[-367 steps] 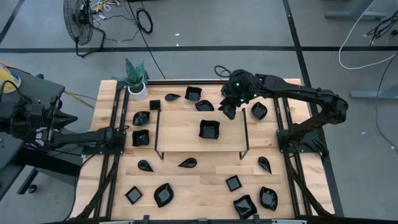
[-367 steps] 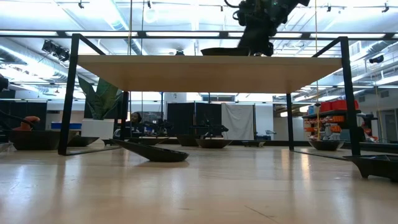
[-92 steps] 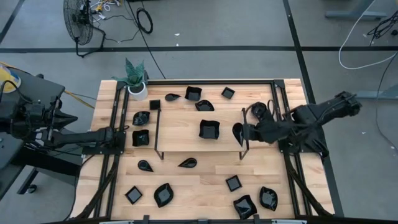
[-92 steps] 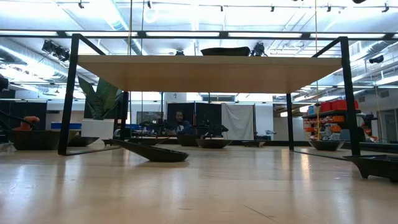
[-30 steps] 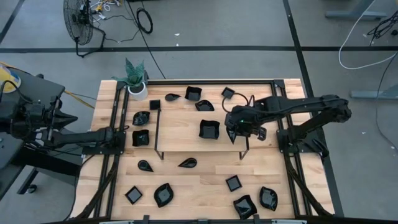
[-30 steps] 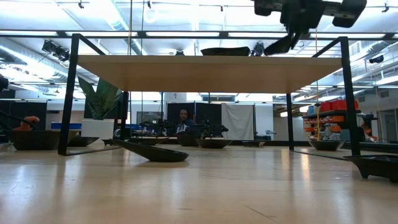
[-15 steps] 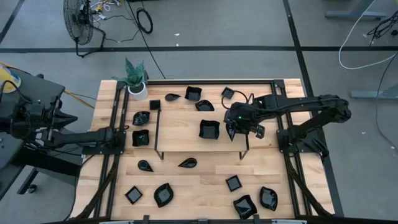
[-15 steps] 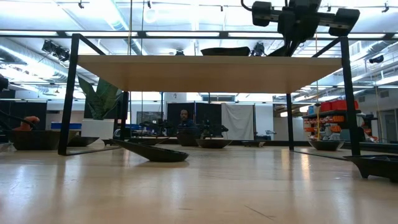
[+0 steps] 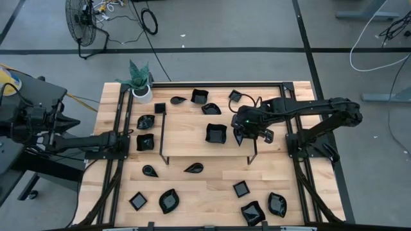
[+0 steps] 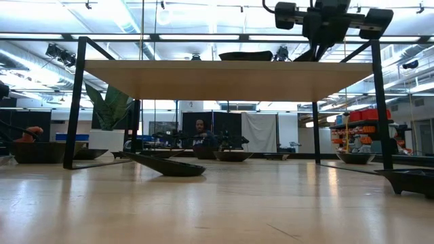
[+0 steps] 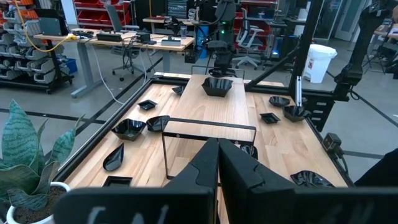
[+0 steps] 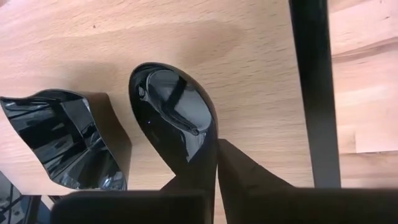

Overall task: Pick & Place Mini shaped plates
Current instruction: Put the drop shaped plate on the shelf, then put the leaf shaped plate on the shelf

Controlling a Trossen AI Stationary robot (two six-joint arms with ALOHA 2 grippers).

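A glossy black teardrop plate (image 12: 174, 118) is over the right part of the raised wooden shelf (image 9: 186, 122), with my right gripper (image 12: 217, 177) shut on it. Just beside it a square black plate (image 9: 216, 133) rests on the shelf. In the low view the gripper (image 10: 319, 44) hangs above the shelf top and the plate (image 10: 306, 55) slants down from it. My left gripper (image 11: 218, 163) is shut and holds nothing. It waits at the table's left side (image 9: 128, 138), pointing level across the table. My right gripper pinches the teardrop plate's rim at its narrow end (image 12: 213, 152) between its two fingers. The fingers come steeply from above. The plate tilts, with its round end (image 12: 146, 78) low at the shelf top; whether it touches the wood I cannot tell.
The shelf's black wire frame (image 12: 313, 93) runs close beside the held plate. Several more black plates lie on the table around the shelf, some near the front edge (image 9: 252, 213). A white pot with a green plant (image 9: 141, 90) stands at the far left corner.
My right gripper has sunk slightly with the teardrop plate, which has come down closer to the shelf top and is still tilted.
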